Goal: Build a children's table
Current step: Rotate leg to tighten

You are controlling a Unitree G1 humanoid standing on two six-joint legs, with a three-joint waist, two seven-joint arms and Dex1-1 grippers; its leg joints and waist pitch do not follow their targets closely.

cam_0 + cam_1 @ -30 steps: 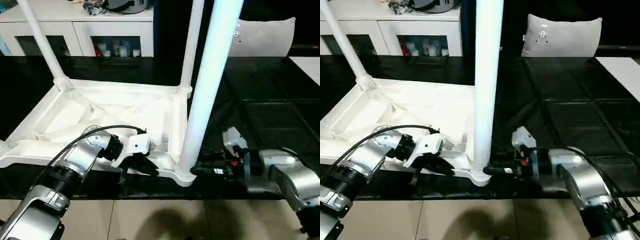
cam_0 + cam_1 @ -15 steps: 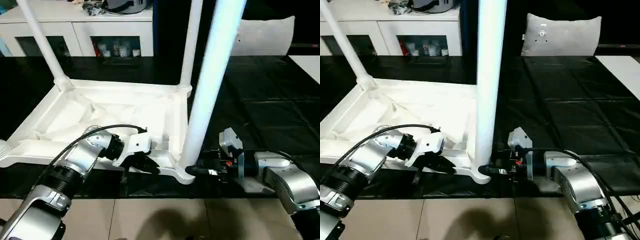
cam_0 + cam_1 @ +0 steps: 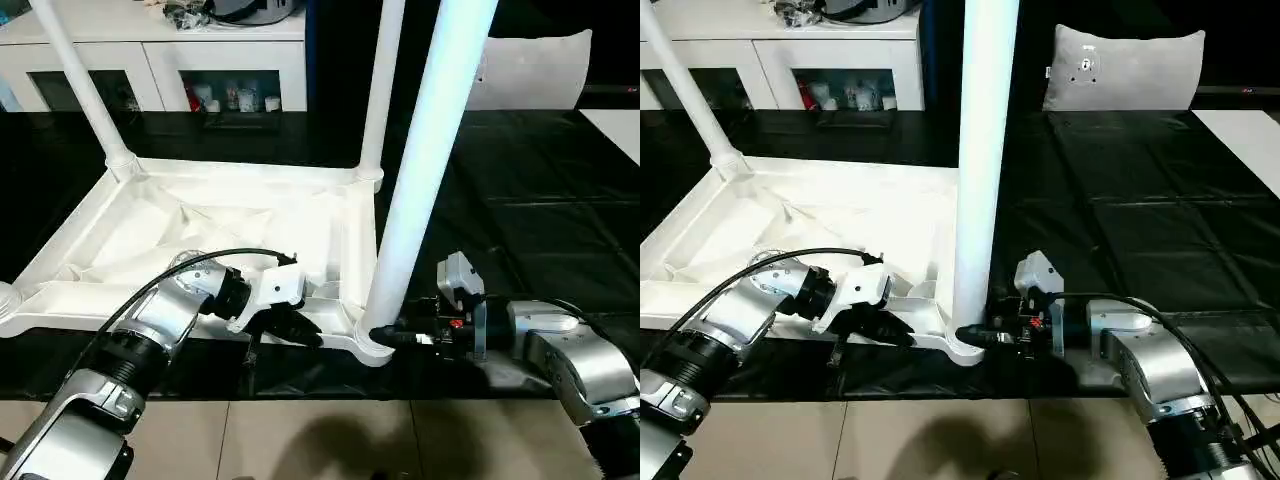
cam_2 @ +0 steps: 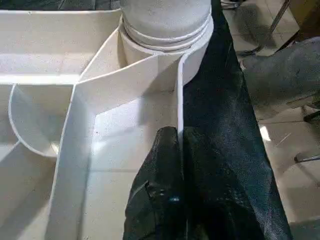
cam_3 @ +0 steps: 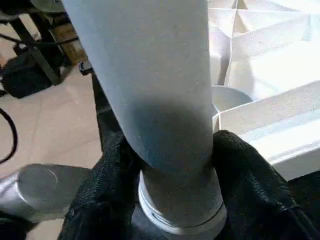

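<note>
Left end effector (image 3: 290,328) clamped, right end effector (image 3: 385,338) gripping.

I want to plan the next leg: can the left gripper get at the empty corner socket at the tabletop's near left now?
Probably not yet: the left gripper is shut on the tabletop's near rim, so it must let go first. The empty socket itself looks unobstructed.

Children's table (image 3: 215,225) lying upside down on the black worktop (image 3: 540,210), ribbed underside up, with three legs standing in corner sockets. Left gripper (image 3: 300,330), jaws closed on the near rim of the top. Right gripper (image 3: 385,337) at the base of the nearest leg (image 3: 425,170), beside its socket. White cabinet (image 3: 150,55) behind.
</note>
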